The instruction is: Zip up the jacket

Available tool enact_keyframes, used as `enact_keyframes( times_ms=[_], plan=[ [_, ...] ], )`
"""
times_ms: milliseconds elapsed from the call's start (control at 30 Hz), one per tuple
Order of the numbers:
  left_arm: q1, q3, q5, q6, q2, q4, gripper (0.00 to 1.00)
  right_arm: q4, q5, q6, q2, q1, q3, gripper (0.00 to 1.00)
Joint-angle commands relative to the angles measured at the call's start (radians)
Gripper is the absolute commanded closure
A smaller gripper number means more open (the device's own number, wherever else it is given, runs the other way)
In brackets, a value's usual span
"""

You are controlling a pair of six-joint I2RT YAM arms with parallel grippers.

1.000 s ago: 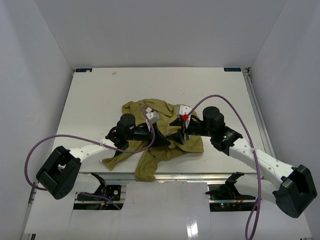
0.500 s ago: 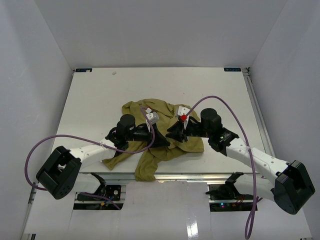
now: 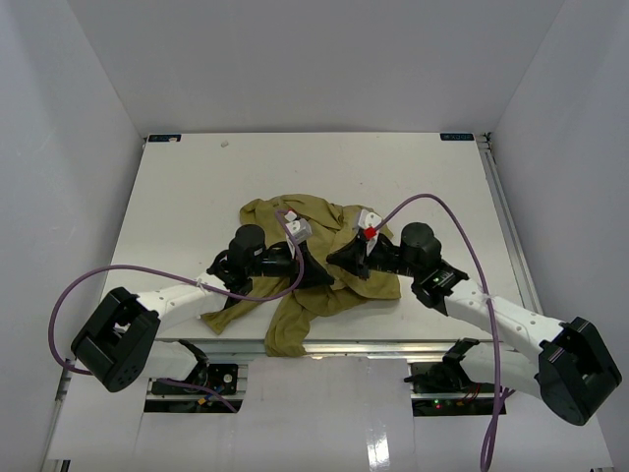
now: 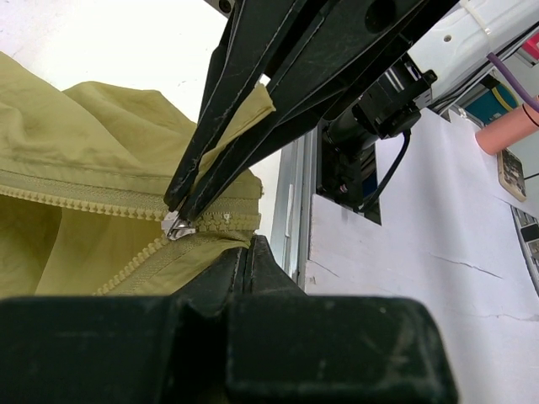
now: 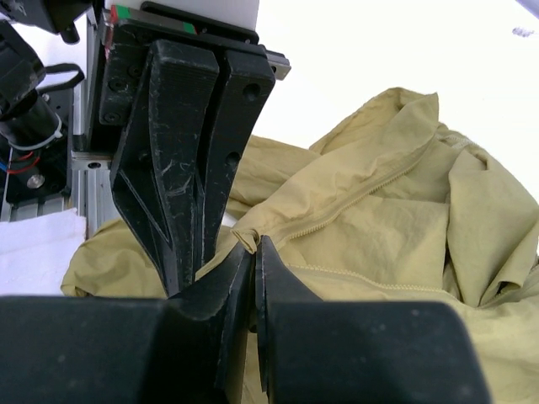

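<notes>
The olive-green jacket [image 3: 313, 218] lies crumpled at the middle of the white table, one part [image 3: 285, 334] drooping over the near edge. My left gripper [image 3: 320, 277] and right gripper [image 3: 337, 262] meet tip to tip over its middle. In the left wrist view my left gripper [image 4: 250, 248] is shut on cloth just below the zipper, and the right gripper's fingers [image 4: 244, 109] come down shut at the silver slider [image 4: 176, 227]. In the right wrist view my right gripper [image 5: 255, 246] pinches a fold of jacket [image 5: 396, 202] at the zipper's end, beside the left fingers [image 5: 181, 151].
The white table [image 3: 197, 187] is boxed in by white walls at the back and both sides. A metal rail [image 3: 393, 342] runs along its near edge. Purple cables [image 3: 432, 202] loop above each arm.
My right gripper has closed from open onto the jacket's fold at the zipper, and its arm has shifted slightly. The left gripper has stayed shut in place.
</notes>
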Motion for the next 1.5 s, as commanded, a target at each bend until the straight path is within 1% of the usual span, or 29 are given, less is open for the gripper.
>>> enact_keyframes(
  times_ms=[0, 133, 300, 467, 600, 733, 967, 1100, 1333, 1467],
  plan=[
    [-0.005, -0.006, 0.031, 0.009, -0.028, 0.018, 1.0, 0.173, 0.058, 0.029, -0.019, -0.005, -0.023, 0.92],
    [-0.005, 0.001, 0.045, 0.014, -0.022, 0.015, 1.0, 0.26, 0.114, 0.059, 0.026, -0.005, -0.019, 0.92],
    [-0.005, 0.004, 0.057, 0.033, -0.031, 0.0, 1.0, 0.244, 0.144, 0.046, 0.137, -0.005, 0.068, 0.92],
    [-0.005, 0.003, 0.063, 0.044, -0.038, -0.011, 1.0, 0.247, 0.22, 0.025, 0.21, -0.012, 0.108, 0.92],
    [-0.005, 0.003, 0.066, 0.044, -0.043, -0.011, 1.0, 0.247, 0.267, 0.014, 0.28, -0.04, 0.178, 0.92],
    [-0.004, -0.004, 0.062, 0.047, -0.063, -0.012, 1.0, 0.248, 0.265, 0.032, 0.38, -0.101, 0.281, 0.92],
    [-0.005, -0.013, 0.074, 0.056, -0.071, -0.005, 1.0, 0.29, 0.212, 0.137, 0.608, -0.287, 0.474, 0.92],
    [-0.006, -0.011, 0.075, 0.067, -0.066, -0.02, 1.0, 0.334, 0.201, 0.181, 0.689, -0.362, 0.554, 0.92],
    [-0.006, -0.04, -0.014, 0.106, -0.135, -0.048, 1.0, 0.357, 0.185, 0.249, 0.871, -0.507, 0.777, 0.92],
    [-0.006, -0.041, -0.104, 0.131, -0.159, -0.094, 1.0, 0.355, 0.188, 0.291, 0.921, -0.579, 0.856, 0.92]
  ],
)
